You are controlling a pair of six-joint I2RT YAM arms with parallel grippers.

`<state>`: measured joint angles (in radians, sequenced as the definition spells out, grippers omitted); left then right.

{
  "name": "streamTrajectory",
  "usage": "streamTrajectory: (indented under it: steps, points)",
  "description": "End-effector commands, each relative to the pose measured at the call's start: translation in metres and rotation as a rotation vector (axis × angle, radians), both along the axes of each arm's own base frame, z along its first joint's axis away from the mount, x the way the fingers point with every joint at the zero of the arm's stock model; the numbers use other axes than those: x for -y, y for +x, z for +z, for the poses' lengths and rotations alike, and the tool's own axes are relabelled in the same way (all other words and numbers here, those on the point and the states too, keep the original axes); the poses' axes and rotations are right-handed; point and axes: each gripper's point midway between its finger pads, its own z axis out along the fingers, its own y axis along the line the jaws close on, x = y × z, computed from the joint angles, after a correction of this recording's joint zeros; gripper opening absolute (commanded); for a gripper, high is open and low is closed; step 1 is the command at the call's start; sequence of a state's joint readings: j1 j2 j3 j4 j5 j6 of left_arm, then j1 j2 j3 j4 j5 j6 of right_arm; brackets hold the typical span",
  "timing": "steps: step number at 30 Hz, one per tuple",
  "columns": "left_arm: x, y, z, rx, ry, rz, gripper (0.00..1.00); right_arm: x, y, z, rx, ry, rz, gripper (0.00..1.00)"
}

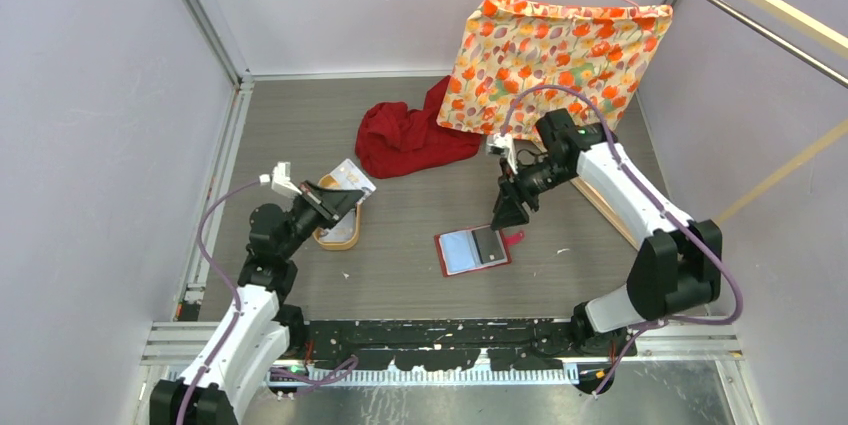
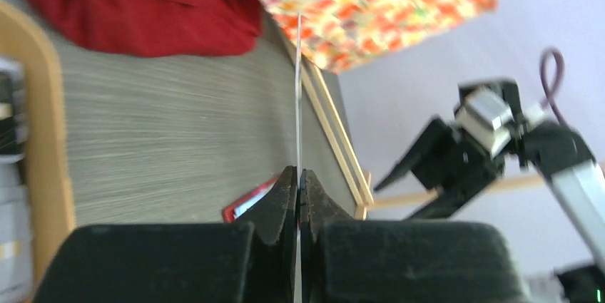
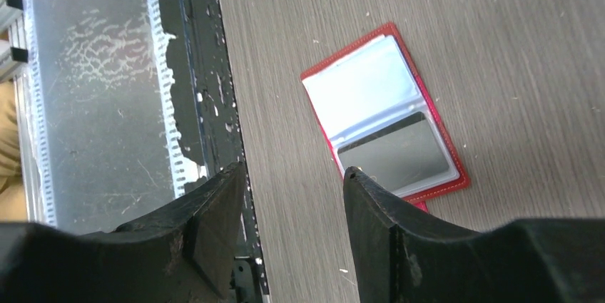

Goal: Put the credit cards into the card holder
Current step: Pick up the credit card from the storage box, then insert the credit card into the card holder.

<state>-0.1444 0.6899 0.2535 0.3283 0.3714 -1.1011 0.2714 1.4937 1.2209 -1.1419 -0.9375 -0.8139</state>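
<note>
The card holder [image 1: 472,250] lies open on the table, red-edged, with a pale clear pocket and a dark card [image 3: 389,153] behind its other window. My left gripper [image 1: 343,199] hangs over the tan tray, shut on a whitish credit card [image 1: 351,177]. In the left wrist view that card [image 2: 298,89] appears edge-on as a thin line rising from the closed jaws of the left gripper [image 2: 298,175], and the holder [image 2: 246,202] shows beyond them. My right gripper [image 1: 510,209] hovers near the holder [image 3: 385,110]. In its wrist view the right gripper [image 3: 295,171] stands open and empty.
A tan oval tray [image 1: 338,235] sits under the left gripper, with blurred flat things inside it [image 2: 10,125]. A red cloth [image 1: 410,135] lies at the back. A floral cloth [image 1: 555,50] hangs on a hanger, with wooden bars [image 1: 610,210] on the right.
</note>
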Motion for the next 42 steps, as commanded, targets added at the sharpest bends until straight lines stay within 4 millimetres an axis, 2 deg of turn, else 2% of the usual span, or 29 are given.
streamTrajectory:
  steps: [1, 5, 6, 12, 14, 15, 18, 28, 35, 42]
  points:
    - [0.038, -0.044, 0.052, 0.355, 0.057, -0.316, 0.01, -0.004, -0.003, 0.040, 0.102, 0.171, -0.017, 0.58]
    - [0.067, -0.066, 0.075, 0.524, 0.126, -0.434, 0.00, 0.004, -0.003, 0.062, 0.133, 0.278, -0.092, 0.59]
    - [0.081, -0.077, 0.080, 0.564, 0.134, -0.475, 0.00, 0.005, -0.001, 0.067, 0.151, 0.307, -0.109, 0.59]
    - [0.132, -0.101, 0.083, 0.708, 0.198, -0.503, 0.01, 0.004, -0.005, 0.082, 0.082, 0.447, -0.194, 0.66]
    - [0.150, -0.106, 0.088, 0.746, 0.188, -0.516, 0.00, 0.003, -0.007, 0.084, 0.062, 0.470, -0.180, 0.67]
    - [0.161, -0.107, 0.083, 0.736, 0.199, -0.539, 0.00, 0.002, -0.008, 0.085, 0.051, 0.481, -0.172, 0.68]
    - [0.185, -0.109, 0.082, 0.747, 0.201, -0.570, 0.00, 0.000, -0.011, 0.086, 0.015, 0.513, -0.150, 0.70]
    - [0.216, -0.102, 0.078, 0.746, 0.163, -0.559, 0.00, -0.008, -0.018, 0.083, -0.034, 0.521, -0.108, 0.75]
    - [0.229, -0.103, 0.073, 0.726, 0.120, -0.568, 0.00, -0.018, -0.024, 0.077, -0.056, 0.494, -0.072, 0.75]
    - [0.241, -0.104, 0.063, 0.702, 0.092, -0.587, 0.00, -0.018, -0.031, 0.085, -0.032, 0.521, -0.035, 0.68]
